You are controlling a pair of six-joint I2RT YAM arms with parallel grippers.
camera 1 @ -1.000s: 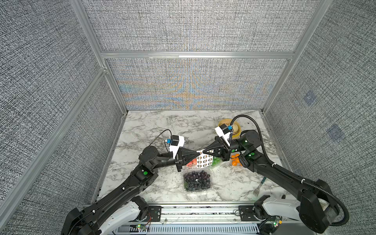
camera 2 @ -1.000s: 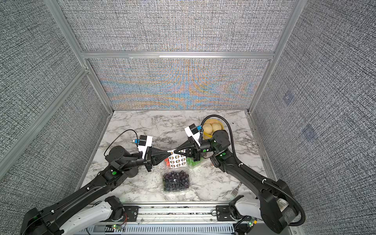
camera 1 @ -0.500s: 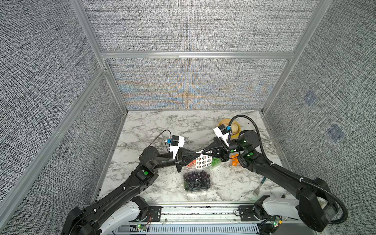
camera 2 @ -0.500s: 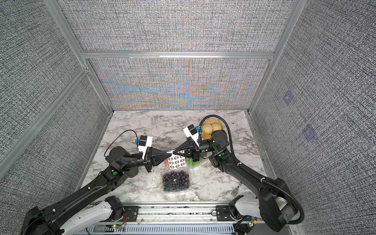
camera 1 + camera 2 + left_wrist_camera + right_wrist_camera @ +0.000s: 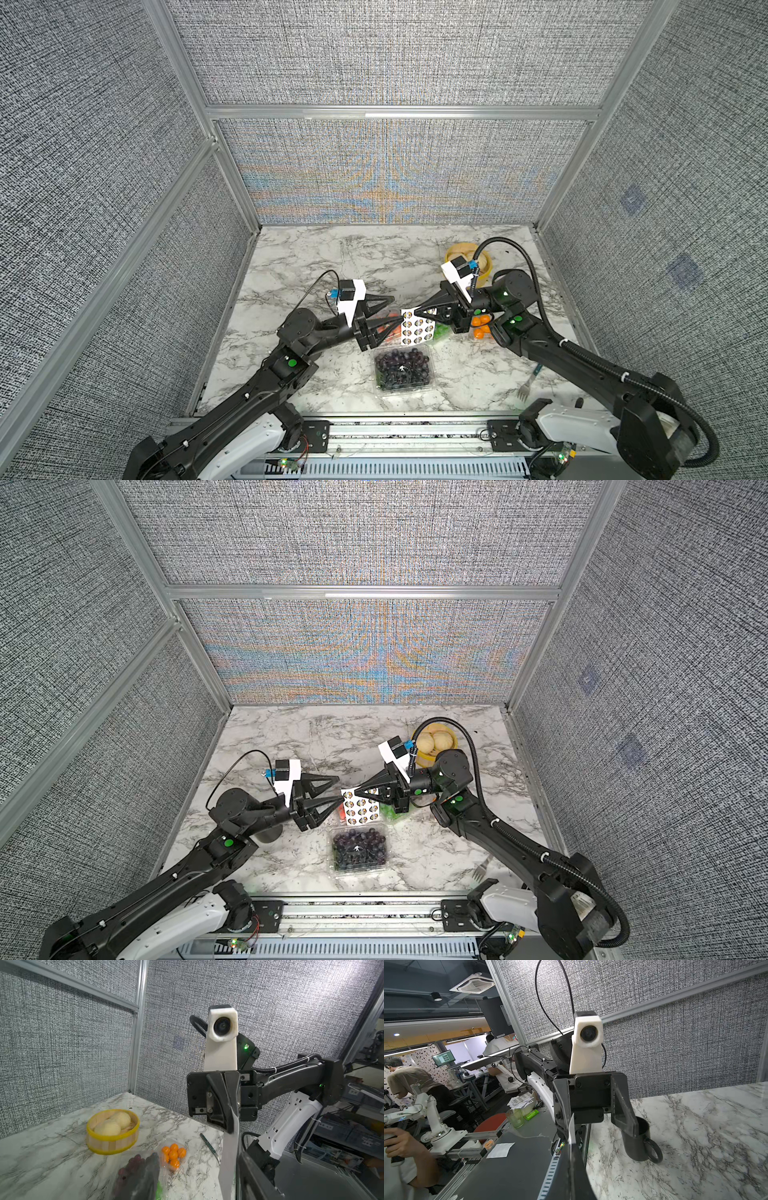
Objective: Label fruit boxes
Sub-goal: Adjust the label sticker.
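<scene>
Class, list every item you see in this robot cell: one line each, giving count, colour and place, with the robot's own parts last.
dark grape box: one, clear tub of dark-purple grapes, near the front edge, centre.
orange-fruit box: one, clear, small orange fruit, under the right arm.
red-fruit box: one, clear, red fruit, partly hidden under the left gripper.
green-and-purple grape box: one, clear, beside the orange-fruit box.
sticker sheet: one, white with round stickers, held above the boxes.
steamer basket: one, yellow, pale buns, back right.
fork: one, front right.
mug: one, black, left side.
left gripper: open, at the sheet's edge.
right gripper: shut on the sticker sheet.
</scene>
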